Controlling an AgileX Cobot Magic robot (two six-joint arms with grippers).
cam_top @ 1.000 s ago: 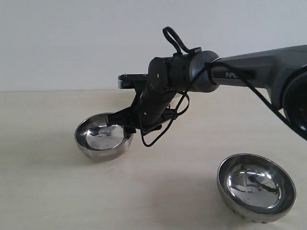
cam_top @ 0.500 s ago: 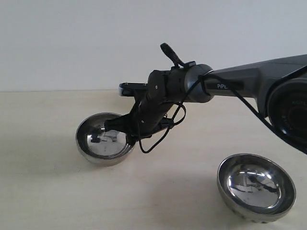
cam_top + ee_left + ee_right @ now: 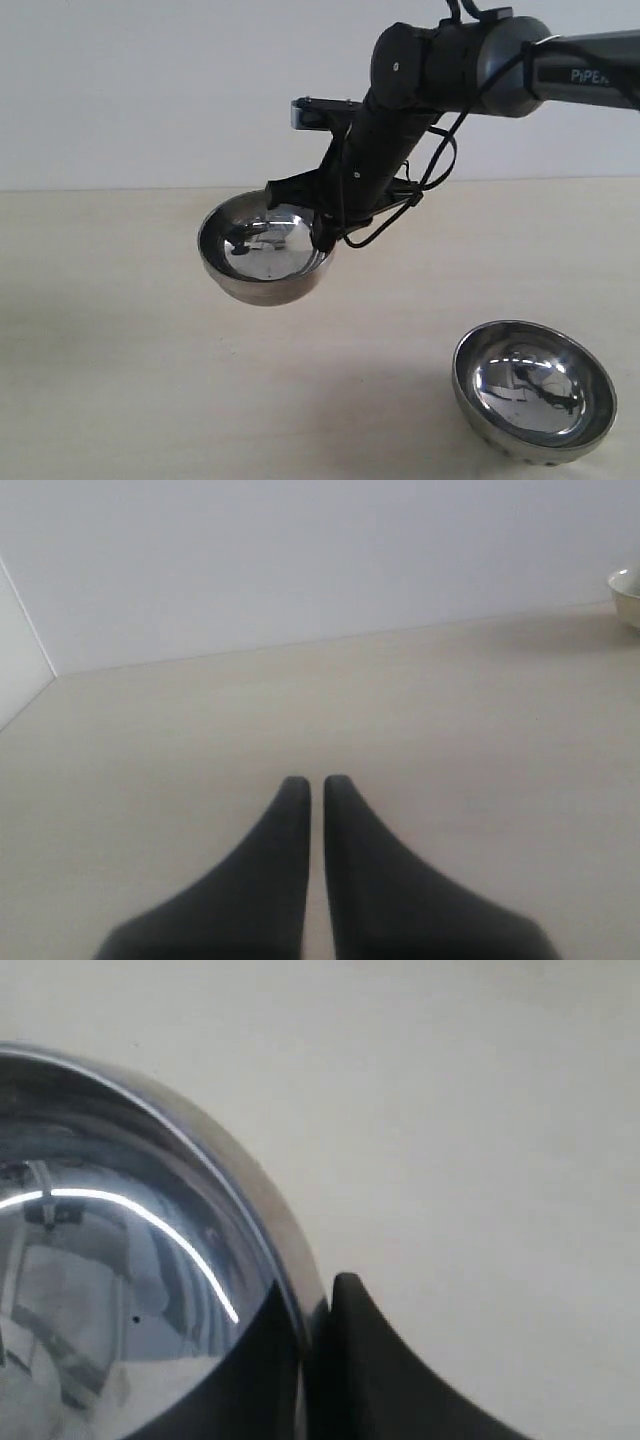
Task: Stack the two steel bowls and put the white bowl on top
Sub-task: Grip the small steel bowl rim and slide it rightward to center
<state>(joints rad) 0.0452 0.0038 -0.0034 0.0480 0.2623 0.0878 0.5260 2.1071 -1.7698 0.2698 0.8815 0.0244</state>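
The carried steel bowl (image 3: 265, 252) is pinched by its rim in the right gripper (image 3: 322, 232) — one finger inside the wall, one outside. It is held tilted, apparently clear of the table (image 3: 100, 400), left of centre in the exterior view. The second steel bowl (image 3: 533, 392) is seen resting upright on the table, well apart, at the lower right of that view. Nothing has been stacked yet. The first nesting is judged to be under way, and the white bowl (image 3: 627, 595), of which only a cream edge is caught at the border of the left wrist view, is left for last. The left gripper (image 3: 316, 783) is seen with its fingers drawn almost together on nothing, well above bare table.

Both steel bowls are round, deep, thin-rimmed and mirror-polished, with reflections warped across the inside; a dimpled band seems to run low on the second one's outer wall. The table is matt, pale and faintly wood-grained — polished metal would likely slide on it.
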